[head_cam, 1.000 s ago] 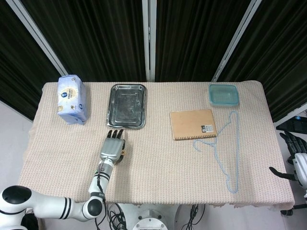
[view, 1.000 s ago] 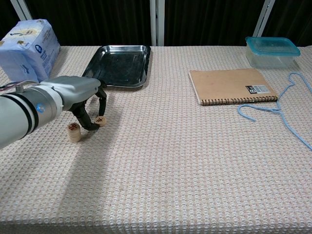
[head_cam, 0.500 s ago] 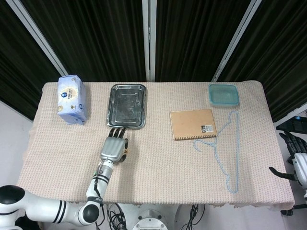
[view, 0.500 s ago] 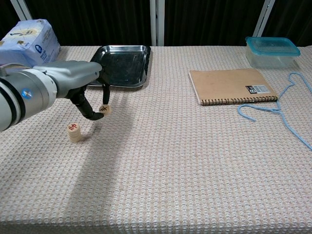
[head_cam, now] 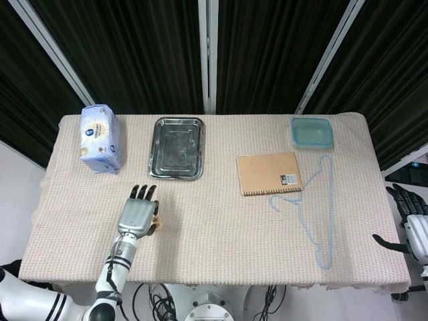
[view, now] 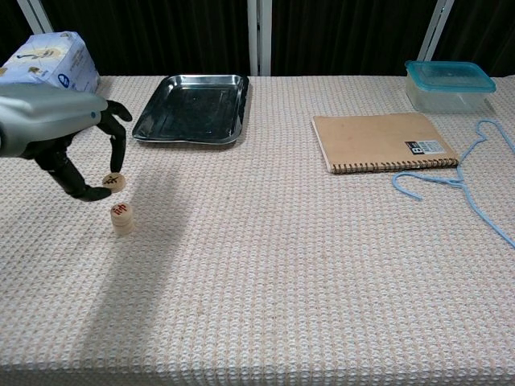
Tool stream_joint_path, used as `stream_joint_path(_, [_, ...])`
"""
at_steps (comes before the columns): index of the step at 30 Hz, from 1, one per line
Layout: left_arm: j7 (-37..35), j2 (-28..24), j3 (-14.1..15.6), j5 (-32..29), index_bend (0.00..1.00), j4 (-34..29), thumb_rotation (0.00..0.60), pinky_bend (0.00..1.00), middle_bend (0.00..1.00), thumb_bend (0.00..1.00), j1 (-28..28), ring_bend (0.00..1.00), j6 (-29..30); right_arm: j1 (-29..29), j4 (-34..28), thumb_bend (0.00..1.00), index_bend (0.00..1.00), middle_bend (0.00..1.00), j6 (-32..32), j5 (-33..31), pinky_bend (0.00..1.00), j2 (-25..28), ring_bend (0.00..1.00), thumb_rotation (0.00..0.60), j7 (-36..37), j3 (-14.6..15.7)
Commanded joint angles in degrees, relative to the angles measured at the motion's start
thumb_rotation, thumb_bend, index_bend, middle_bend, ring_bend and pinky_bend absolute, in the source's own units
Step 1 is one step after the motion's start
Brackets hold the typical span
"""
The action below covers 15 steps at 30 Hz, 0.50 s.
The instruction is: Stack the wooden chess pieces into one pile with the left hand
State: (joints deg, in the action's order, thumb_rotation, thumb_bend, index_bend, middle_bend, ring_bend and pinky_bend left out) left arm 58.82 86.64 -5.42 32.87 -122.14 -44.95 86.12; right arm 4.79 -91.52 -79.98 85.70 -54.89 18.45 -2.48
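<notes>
Leftward and up since the earlier frames, the left robot hand [view: 76, 153] pinches one chess piece [view: 113, 181] between thumb and a finger, above and just behind the pile [view: 121, 219] on the tabletop [view: 282, 265]. Only the chest view shows the piece and pile clearly; from the head view the hand mostly hides them. Only the head view shows the right robot hand [head_cam: 409, 224], fingers spread, off the tabletop's edge.
</notes>
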Motion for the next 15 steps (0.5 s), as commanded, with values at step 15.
stream_joint_path(15, [-3.3, 2.3, 3.0, 3.4, 0.53, 3.4, 0.6, 0.0, 0.05, 0.29, 2.6, 0.0, -1.8, -0.6, 0.1, 0.08, 0.0, 0.0, -1.0, -0.2, 0.0, 0.5, 0.0, 0.6, 1.3, -0.2])
